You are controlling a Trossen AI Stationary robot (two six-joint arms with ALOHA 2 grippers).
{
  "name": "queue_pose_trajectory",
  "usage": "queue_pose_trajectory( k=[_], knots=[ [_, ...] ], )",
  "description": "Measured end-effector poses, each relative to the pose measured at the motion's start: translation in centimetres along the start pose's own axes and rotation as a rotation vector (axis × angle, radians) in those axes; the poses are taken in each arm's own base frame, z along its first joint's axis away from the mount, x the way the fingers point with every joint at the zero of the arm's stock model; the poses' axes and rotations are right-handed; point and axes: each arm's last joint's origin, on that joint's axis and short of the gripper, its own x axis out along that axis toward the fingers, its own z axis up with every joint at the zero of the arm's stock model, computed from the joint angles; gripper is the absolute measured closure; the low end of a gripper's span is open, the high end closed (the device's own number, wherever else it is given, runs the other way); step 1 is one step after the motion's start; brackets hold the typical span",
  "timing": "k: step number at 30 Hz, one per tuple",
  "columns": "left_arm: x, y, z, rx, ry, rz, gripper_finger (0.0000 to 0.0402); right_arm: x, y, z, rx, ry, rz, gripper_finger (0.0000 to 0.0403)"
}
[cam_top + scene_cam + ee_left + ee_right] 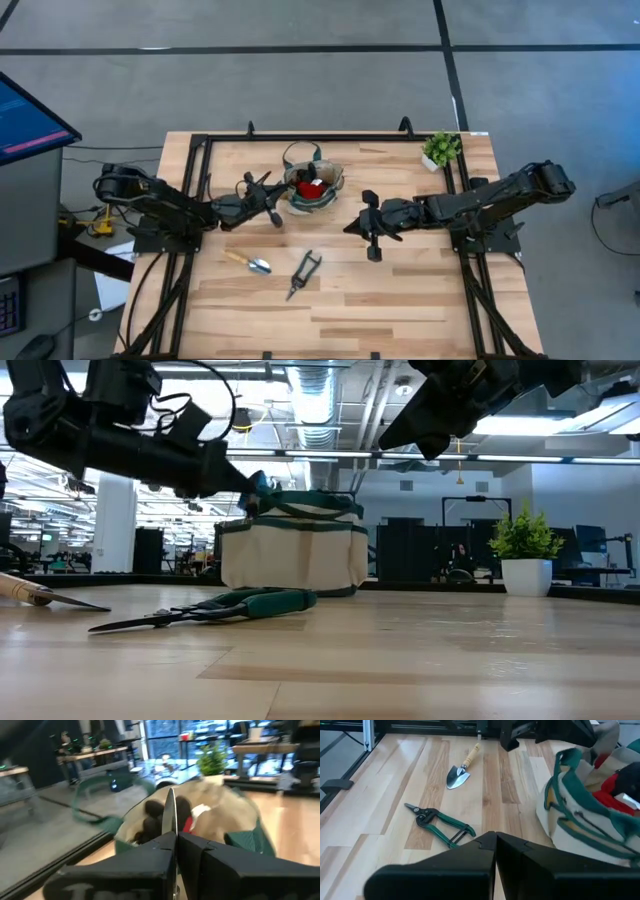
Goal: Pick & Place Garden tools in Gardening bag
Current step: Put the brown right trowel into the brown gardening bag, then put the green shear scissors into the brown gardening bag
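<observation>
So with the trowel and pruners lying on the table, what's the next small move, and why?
Probably open the left tool to let its metal piece go into the gardening bag. Both tools are shut, but only the left holds something, a thin pointed metal piece; the left tool sits beside the gardening bag, which already holds a red-and-black piece. The trowel also lies outside the bag.

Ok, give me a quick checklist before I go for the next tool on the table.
1. Cream fabric bag with green trim upright, mouth open: ok.
2. Silver trowel with wooden handle lying free on the table: ok.
3. Green-handled pruners lying free, apart from trowel: ok.
4. Right gripper shut, empty: ok.
5. Left gripper shut, beside the bag: ok; it holds a thin pointed metal piece.
</observation>
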Motion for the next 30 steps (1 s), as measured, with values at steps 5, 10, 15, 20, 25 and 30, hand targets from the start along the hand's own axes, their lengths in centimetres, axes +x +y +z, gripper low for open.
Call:
queue_pose_trajectory(
  k=[5,10,15,20,25,30],
  knots=[
    [-0.5,0.5,-0.8,-0.026,0.023,0.024,0.0400,0.0,0.0,0.0,0.000,0.000,0.000,0.0403],
    [-0.5,0.5,-0.7,-0.042,0.014,0.024,0.0398,0.0,0.0,0.0,0.000,-0.001,0.000,0.0403],
    [-0.6,0.6,-0.1,-0.078,-0.030,0.025,0.0392,0.0,0.0,0.0,0.001,-0.001,0.003,0.0403],
    [-1.2,0.9,1.7,-0.082,-0.105,0.020,0.0364,0.0,0.0,0.0,0.001,-0.001,0.004,0.0403],
    [-2.3,1.2,3.7,-0.087,-0.194,0.008,0.0322,0.0,0.0,0.0,0.001,-0.001,0.005,0.0403],
    [-3.4,1.2,5.0,-0.116,-0.262,-0.058,0.0287,0.0,0.0,0.0,0.000,0.000,0.005,0.0403]
  ],
)
